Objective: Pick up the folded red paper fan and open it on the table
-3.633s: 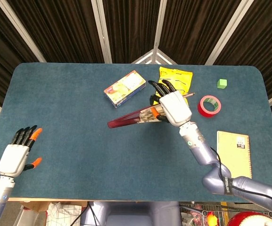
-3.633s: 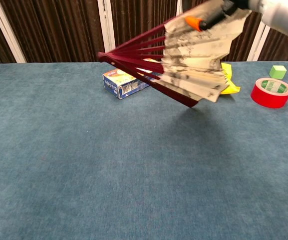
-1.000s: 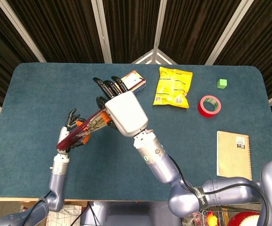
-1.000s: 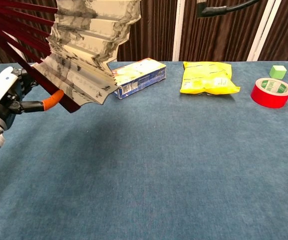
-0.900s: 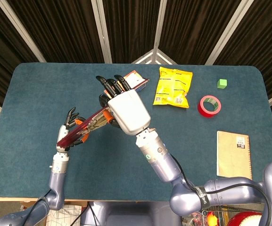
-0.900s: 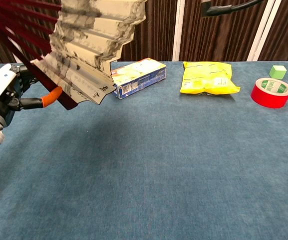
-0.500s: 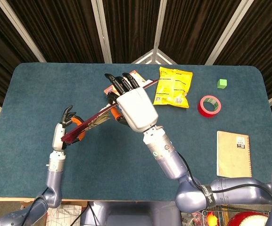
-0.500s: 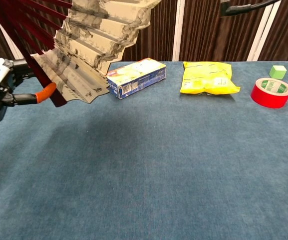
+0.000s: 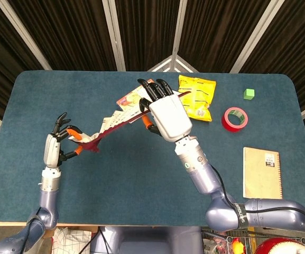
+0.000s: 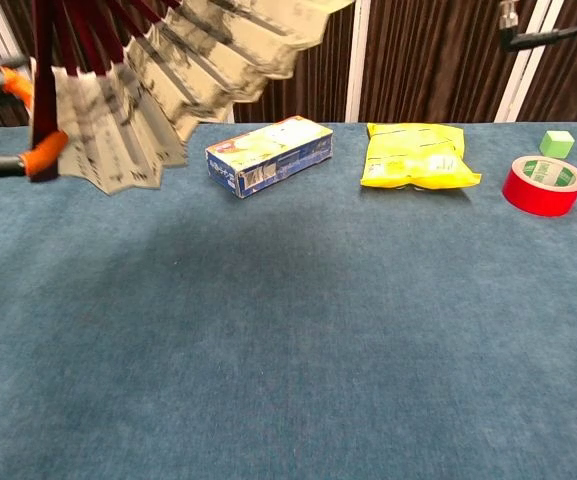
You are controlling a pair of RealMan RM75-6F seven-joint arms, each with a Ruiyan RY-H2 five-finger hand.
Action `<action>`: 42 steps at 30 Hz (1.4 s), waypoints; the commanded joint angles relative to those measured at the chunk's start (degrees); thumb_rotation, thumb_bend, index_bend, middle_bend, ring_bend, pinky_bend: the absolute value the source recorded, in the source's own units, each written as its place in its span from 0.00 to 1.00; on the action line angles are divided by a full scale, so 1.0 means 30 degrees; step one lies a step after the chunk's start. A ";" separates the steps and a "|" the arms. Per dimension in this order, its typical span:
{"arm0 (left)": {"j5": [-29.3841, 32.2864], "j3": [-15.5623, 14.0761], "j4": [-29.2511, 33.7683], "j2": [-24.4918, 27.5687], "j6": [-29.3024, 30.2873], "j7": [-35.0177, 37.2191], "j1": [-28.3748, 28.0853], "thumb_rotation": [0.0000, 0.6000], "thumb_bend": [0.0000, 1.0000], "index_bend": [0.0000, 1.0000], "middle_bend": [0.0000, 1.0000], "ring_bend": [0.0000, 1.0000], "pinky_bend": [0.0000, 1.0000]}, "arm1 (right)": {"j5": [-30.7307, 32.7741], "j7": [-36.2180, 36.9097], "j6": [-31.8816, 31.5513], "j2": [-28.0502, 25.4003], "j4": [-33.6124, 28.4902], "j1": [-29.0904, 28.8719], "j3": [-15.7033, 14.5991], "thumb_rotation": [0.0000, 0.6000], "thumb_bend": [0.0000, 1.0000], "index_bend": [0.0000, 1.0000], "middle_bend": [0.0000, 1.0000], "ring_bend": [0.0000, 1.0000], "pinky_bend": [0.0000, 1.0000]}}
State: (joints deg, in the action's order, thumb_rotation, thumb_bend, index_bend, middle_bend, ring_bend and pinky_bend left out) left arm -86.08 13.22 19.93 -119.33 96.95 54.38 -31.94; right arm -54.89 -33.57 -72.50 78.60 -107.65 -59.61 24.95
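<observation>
The red paper fan (image 9: 115, 124) is up in the air, spread between my two hands. In the chest view the fan (image 10: 178, 70) shows cream pleated paper with dark ink and red ribs at the top left. My left hand (image 9: 53, 147) pinches one outer rib at the fan's left end; its orange fingertips (image 10: 40, 152) show at the left edge of the chest view. Over the table's middle, my right hand (image 9: 168, 117) grips the other outer rib. The right hand is outside the chest view.
A blue and yellow box (image 10: 268, 155) lies behind the fan. To its right lie a yellow snack bag (image 9: 197, 96), a red tape roll (image 9: 234, 118) and a green cube (image 9: 249, 93). A tan notebook (image 9: 261, 172) sits near the right front of the blue table (image 9: 141, 190).
My hands have drawn apart: the left went left, the right went right and farther away. The fan has spread wider between them.
</observation>
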 commanded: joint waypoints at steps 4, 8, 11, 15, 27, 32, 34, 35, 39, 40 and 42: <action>-0.0566 -0.0403 -0.1017 0.0067 0.2144 -0.1510 -0.0195 1.00 0.50 0.72 0.47 0.08 0.21 | -0.0301 0.0297 0.0087 -0.0036 0.0315 0.0235 -0.0268 1.00 0.46 0.91 0.16 0.21 0.16; -0.0959 -0.0870 -0.1767 0.0140 0.3133 -0.2793 -0.0222 1.00 0.50 0.72 0.47 0.08 0.21 | -0.0408 0.0692 0.0112 -0.0092 0.0555 0.0471 -0.0354 1.00 0.46 0.91 0.16 0.21 0.16; -0.1028 -0.1064 -0.1878 0.0206 0.3492 -0.3119 -0.0169 1.00 0.50 0.72 0.47 0.08 0.21 | -0.0409 0.0879 0.0131 -0.0160 0.0781 0.0621 -0.0379 1.00 0.46 0.91 0.16 0.21 0.16; -0.1074 -0.1246 -0.1975 0.0279 0.3754 -0.3359 -0.0085 1.00 0.50 0.72 0.47 0.08 0.21 | -0.0425 0.0992 0.0123 -0.0263 0.0961 0.0782 -0.0420 1.00 0.46 0.91 0.16 0.21 0.16; -0.0651 -0.1398 -0.2110 0.0661 0.3513 -0.3359 0.0098 1.00 0.50 0.72 0.47 0.08 0.21 | -0.0499 0.1785 0.0344 -0.0844 0.1815 0.1650 -0.0743 1.00 0.46 0.91 0.16 0.21 0.16; -0.0766 -0.1633 -0.2164 0.0741 0.3507 -0.3893 -0.0160 1.00 0.50 0.72 0.47 0.08 0.21 | -0.0822 0.2397 0.0686 -0.0865 0.2178 0.1918 -0.1020 1.00 0.46 0.91 0.16 0.21 0.16; -0.0882 -0.1765 -0.2146 0.0787 0.3603 -0.4300 -0.0350 1.00 0.50 0.72 0.47 0.08 0.21 | -0.0967 0.2590 0.0754 -0.0831 0.2386 0.2034 -0.1134 1.00 0.46 0.91 0.16 0.21 0.16; -0.0947 -0.1832 -0.2173 0.0813 0.3664 -0.4550 -0.0447 1.00 0.50 0.72 0.47 0.08 0.21 | -0.1005 0.2670 0.0768 -0.0822 0.2476 0.2088 -0.1166 1.00 0.46 0.91 0.16 0.21 0.16; -0.1192 -0.2113 -0.2156 0.0998 0.3705 -0.5659 -0.0864 1.00 0.49 0.72 0.47 0.08 0.21 | -0.0994 0.2970 0.0799 -0.0854 0.2884 0.2372 -0.1234 1.00 0.46 0.91 0.16 0.21 0.16; -0.1227 -0.2158 -0.2103 0.1046 0.3679 -0.5833 -0.0950 1.00 0.49 0.72 0.47 0.08 0.21 | -0.0937 0.3009 0.0798 -0.0868 0.2953 0.2430 -0.1222 1.00 0.46 0.91 0.16 0.21 0.16; -0.1454 -0.2358 -0.2160 0.1208 0.3809 -0.6622 -0.1262 1.00 0.49 0.72 0.47 0.08 0.21 | -0.0849 0.3240 0.0791 -0.0904 0.3106 0.2609 -0.1201 1.00 0.46 0.91 0.16 0.21 0.16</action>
State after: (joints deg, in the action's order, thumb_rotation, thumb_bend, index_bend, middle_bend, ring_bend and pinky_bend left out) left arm -89.87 6.71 13.44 -116.17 108.13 35.95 -34.93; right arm -57.48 -24.08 -70.15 75.95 -98.50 -51.98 21.32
